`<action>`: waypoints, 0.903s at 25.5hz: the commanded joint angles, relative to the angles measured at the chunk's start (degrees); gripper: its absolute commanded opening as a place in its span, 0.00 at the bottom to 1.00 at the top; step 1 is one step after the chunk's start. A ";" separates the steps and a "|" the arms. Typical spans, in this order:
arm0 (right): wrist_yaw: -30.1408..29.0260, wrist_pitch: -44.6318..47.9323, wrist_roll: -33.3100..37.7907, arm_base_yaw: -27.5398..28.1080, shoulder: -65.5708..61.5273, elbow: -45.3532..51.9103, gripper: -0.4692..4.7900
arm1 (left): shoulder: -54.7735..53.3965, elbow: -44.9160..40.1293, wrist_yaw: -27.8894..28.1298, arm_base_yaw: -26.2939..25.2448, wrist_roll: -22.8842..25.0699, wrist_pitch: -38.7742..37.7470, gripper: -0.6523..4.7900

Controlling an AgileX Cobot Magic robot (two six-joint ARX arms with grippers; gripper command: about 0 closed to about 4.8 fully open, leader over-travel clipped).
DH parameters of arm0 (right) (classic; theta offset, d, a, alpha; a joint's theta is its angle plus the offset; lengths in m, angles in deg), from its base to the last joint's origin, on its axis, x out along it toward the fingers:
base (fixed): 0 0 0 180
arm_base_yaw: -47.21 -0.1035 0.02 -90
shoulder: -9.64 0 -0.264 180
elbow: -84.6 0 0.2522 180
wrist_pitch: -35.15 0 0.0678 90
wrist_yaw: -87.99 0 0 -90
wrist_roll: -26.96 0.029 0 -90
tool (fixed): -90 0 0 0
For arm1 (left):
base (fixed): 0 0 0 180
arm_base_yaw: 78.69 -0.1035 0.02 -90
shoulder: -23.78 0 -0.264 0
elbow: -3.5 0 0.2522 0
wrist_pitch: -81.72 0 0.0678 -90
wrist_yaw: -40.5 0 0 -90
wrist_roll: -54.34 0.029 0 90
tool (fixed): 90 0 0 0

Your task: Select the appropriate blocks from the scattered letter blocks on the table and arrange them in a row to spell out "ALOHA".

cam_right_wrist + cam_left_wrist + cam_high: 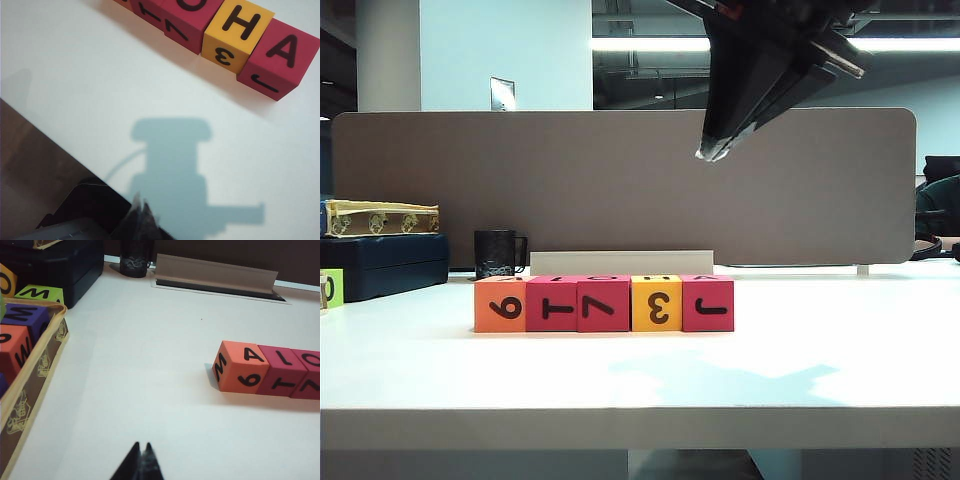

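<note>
Five blocks (604,303) in touching row, mid worktop (800,370), tops spelling A-L-O-H-A. Right fingers (718,152) pressed together, empty, raised high above row's right end. Left fingers (141,463) together, empty, low over bare worktop, well apart from orange end block (240,367).

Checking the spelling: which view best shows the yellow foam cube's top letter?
The right wrist view: the yellow foam cube shows H on top, 3 in front. The exterior view shows only the 3; the left wrist view misses it.
</note>
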 commanded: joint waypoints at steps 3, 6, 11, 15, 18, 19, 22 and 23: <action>-0.02 0.94 0.02 -0.07 0.17 -0.26 0.09 | -0.02 0.13 -0.37 -0.09 0.00 -0.55 0.11; 0.07 0.85 -1.36 -0.07 0.17 -0.26 0.09 | -0.02 0.13 -0.37 -0.09 0.00 -0.55 0.11; 0.15 0.79 -5.81 -0.02 0.17 -0.26 0.09 | -0.02 0.13 -0.37 -0.09 0.00 -0.55 0.11; 0.28 3.19 -13.20 0.46 0.11 -0.24 0.09 | -0.02 0.13 -0.37 -0.09 0.00 -0.55 0.11; 0.33 10.99 -18.36 3.54 1.66 1.44 0.09 | -0.02 0.13 -0.37 -0.09 0.00 -0.55 0.11; -0.02 14.12 -18.91 4.57 2.73 2.56 0.09 | -0.02 0.13 -0.37 -0.09 0.00 -0.55 0.11; -0.02 27.36 -16.68 10.73 11.41 8.26 0.09 | -0.02 0.13 -0.37 -0.13 0.00 -0.55 0.11; -0.02 28.15 -16.74 11.93 13.33 8.85 0.09 | -0.02 0.13 -0.37 -0.13 0.00 -0.55 0.11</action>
